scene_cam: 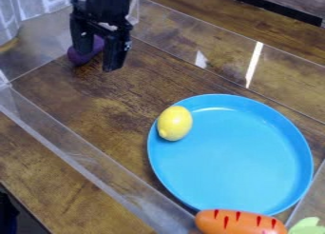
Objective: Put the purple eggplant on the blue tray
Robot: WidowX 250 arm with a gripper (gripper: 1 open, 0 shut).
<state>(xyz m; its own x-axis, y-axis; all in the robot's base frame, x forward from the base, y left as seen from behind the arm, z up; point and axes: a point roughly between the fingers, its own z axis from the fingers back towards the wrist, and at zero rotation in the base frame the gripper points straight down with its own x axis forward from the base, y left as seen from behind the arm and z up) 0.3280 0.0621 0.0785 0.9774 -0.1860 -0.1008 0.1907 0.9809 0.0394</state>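
Observation:
The purple eggplant (84, 54) lies on the wooden table at the back left, partly hidden by the black fingers. My gripper (97, 57) points straight down over it and is open, with the left finger in front of the eggplant and the right finger off to its right; I cannot tell whether they touch it. The blue tray (248, 166) sits at the front right, well away from the gripper.
A yellow lemon (174, 123) rests on the tray's left rim. An orange carrot (238, 223) and something green (309, 225) lie at the bottom right. A clear low wall (76, 152) runs along the table's left and back sides.

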